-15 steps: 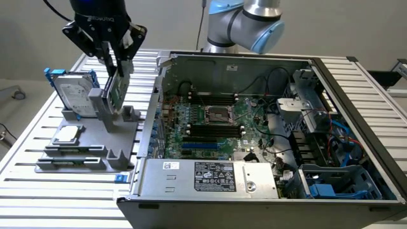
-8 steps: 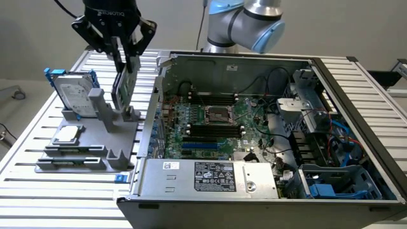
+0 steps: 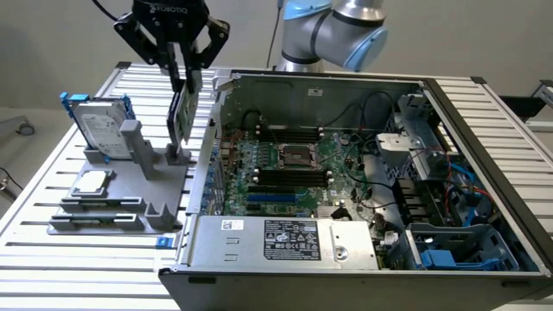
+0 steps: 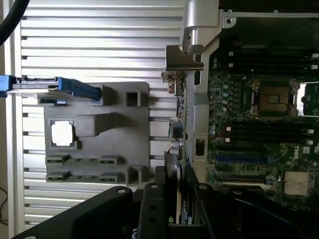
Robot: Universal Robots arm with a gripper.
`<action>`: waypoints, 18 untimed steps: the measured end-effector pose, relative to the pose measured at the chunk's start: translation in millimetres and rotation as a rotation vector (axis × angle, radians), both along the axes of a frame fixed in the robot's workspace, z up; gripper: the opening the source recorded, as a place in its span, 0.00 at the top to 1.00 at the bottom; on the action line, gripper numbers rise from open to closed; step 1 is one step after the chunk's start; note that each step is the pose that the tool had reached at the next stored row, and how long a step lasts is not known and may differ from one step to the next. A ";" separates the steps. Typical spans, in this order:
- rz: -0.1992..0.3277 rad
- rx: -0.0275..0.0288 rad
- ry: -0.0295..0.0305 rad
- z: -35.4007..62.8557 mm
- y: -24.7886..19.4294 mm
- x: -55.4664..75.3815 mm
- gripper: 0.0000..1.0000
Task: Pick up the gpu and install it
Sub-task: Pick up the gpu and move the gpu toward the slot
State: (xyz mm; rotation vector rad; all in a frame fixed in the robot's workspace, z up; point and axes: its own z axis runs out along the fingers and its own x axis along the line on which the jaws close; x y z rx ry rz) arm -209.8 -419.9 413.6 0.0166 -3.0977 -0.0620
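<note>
Exterior view shows the fingers [image 3: 176, 72] gripping the gpu [image 3: 180, 113] upright beside the open computer case [image 3: 346, 76].

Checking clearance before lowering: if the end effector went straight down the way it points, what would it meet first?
Probably the computer case's rim or the bare table beside it: the end effector grips the gpu upright, its lower edge alongside that rim. Depth is unclear.
</note>
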 end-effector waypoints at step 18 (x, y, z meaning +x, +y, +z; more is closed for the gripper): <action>0.000 0.0000 0.0000 8.0 1.5 74.7 0.74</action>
